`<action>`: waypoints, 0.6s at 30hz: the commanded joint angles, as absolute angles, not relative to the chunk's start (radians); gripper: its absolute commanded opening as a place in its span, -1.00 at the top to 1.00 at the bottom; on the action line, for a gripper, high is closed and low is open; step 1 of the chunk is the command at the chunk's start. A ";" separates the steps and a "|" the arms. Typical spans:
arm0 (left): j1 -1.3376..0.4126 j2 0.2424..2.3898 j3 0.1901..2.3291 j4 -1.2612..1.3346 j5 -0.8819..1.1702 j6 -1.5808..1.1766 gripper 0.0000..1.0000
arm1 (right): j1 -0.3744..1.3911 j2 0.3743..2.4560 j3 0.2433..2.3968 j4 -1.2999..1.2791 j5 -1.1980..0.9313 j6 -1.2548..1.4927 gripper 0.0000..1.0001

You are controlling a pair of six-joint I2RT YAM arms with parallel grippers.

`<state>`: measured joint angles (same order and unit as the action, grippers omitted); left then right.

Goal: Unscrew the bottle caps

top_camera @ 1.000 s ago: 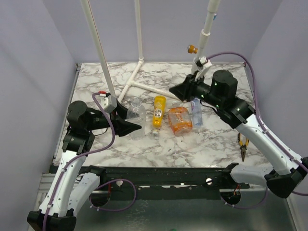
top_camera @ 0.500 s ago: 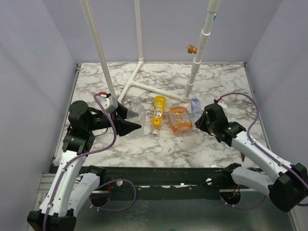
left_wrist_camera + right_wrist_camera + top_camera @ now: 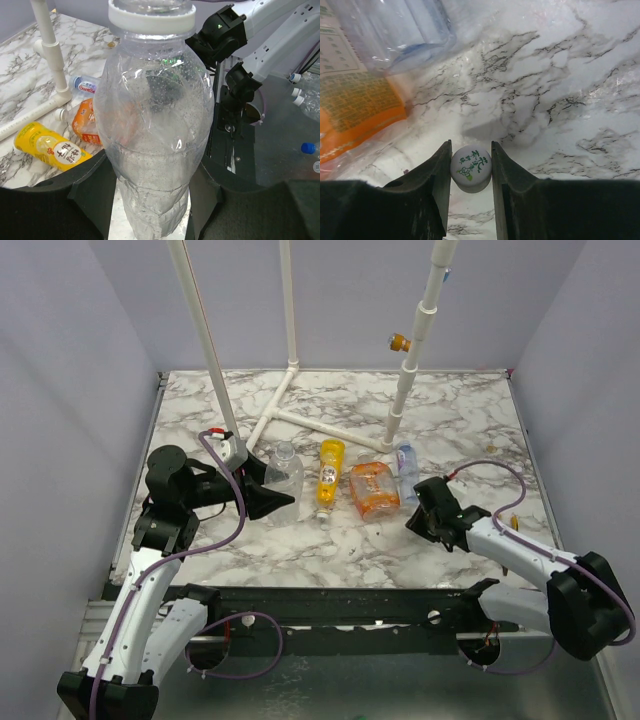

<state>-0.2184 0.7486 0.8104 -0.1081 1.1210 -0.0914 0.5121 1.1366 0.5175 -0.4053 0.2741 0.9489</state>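
- Risk: the white cap [image 3: 471, 168] is round and pinched only by its rim. If released carelessly, it is judged likely to roll across the marble tabletop [image 3: 450, 430].
- Risk: the small clear bottle [image 3: 150, 125] is thin-walled and could be dented or twisted loose under a hard squeeze.
- The right hand [image 3: 415, 522] is clenched on the cap. It is held low at lower right of centre in the top view, near the squat orange bottle [image 3: 374, 490] and the blue-labelled bottle [image 3: 407, 465].
- The left hand [image 3: 275, 498] is seen grasping the clear bottle's lower body at centre left.
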 commanded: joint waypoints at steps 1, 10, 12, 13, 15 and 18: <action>-0.222 0.747 0.819 -0.113 1.107 -0.068 0.90 | 0.514 1.170 0.469 -0.325 0.259 1.000 0.98; -0.224 0.749 0.823 -0.114 1.103 -0.069 0.90 | 0.517 1.137 0.412 -0.296 0.228 0.997 0.40; -0.224 0.744 0.818 -0.114 1.100 -0.069 0.90 | 0.517 1.116 0.398 -0.295 0.214 0.990 0.23; -0.224 0.743 0.815 -0.114 1.100 -0.070 0.89 | 0.516 1.106 0.393 -0.293 0.208 0.986 0.13; -0.225 0.742 0.811 -0.114 1.098 -0.066 0.89 | 0.517 1.080 0.384 -0.297 0.200 0.981 -0.02; -0.224 0.745 0.809 -0.114 1.096 -0.062 0.89 | 0.517 1.050 0.386 -0.312 0.195 0.971 -0.23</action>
<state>-0.2184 0.7528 0.8104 -0.1081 1.1099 -0.0845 0.5121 1.0756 0.4118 -0.2573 0.2195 0.9855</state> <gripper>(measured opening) 0.539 0.577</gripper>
